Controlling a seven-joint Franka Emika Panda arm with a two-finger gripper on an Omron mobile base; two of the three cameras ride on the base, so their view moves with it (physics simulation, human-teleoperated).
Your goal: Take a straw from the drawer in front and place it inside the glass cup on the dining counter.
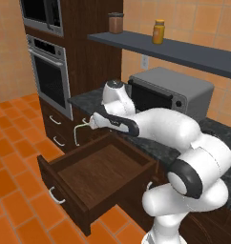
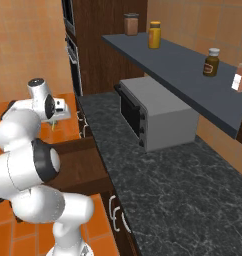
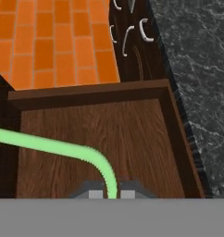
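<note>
Hand view, 2-finger dark pincer clamped on thin bent light-green straw, held above pulled-out dark-brown wooden drawer with bare floor, black speckled stone worktop alongside, orange tiled floor beyond.

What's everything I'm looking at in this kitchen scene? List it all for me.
straw: one, light green, bent, pinched in the gripper above the drawer
drawer: one, dark brown, pulled open
toaster oven: one, grey, on the black worktop
jars: several, brown and yellow, on the dark shelf
wall ovens: two, steel, stacked in the tall cabinet
floor: orange tiles
gripper: one, dark tips, shut on the straw
</note>
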